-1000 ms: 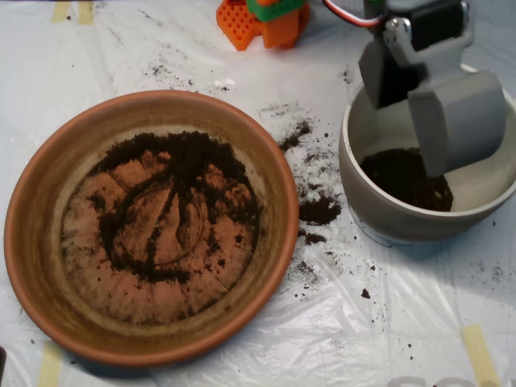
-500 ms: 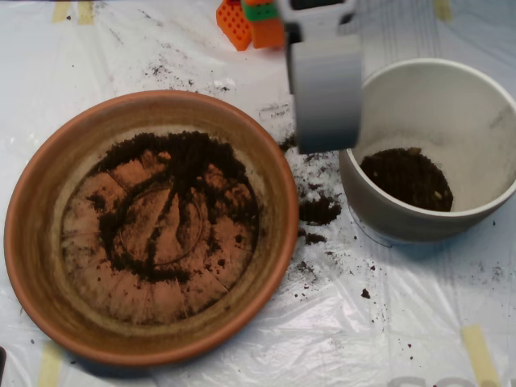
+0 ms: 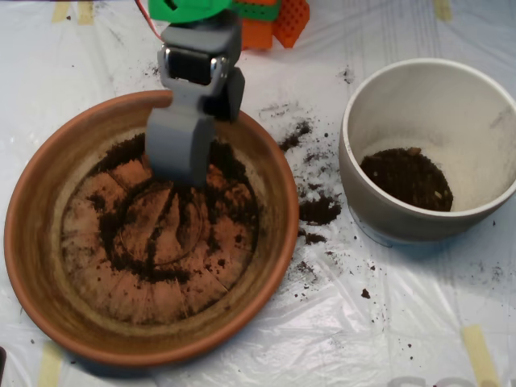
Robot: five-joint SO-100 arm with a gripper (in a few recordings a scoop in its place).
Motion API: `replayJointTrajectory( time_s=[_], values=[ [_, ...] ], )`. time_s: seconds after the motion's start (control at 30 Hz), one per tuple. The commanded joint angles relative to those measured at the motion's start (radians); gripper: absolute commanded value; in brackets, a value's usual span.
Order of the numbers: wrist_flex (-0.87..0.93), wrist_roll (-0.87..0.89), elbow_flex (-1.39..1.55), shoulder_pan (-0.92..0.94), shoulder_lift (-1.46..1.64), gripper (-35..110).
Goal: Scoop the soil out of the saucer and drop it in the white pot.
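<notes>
Grey clamshell gripper (image 3: 179, 165), halves apart, over dark crumbly soil (image 3: 189, 173) in round terracotta saucer (image 3: 48, 274), cream ceramic white pot (image 3: 427, 89) at right, holding soil.

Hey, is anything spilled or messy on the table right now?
Yes. Soil lies spilled on the plastic sheet between the saucer and the white pot, with scattered crumbs around them. The gripper is over the saucer.
</notes>
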Motion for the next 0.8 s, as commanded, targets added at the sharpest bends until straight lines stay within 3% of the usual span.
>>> replayJointTrajectory(
  time_s=[0.0, 0.77],
  values=[
    [-0.08, 0.006, 0.074, 0.06, 0.058, 33],
    [-0.224, -0.146, -0.1, 0.132, -0.528, 25]
  ],
)
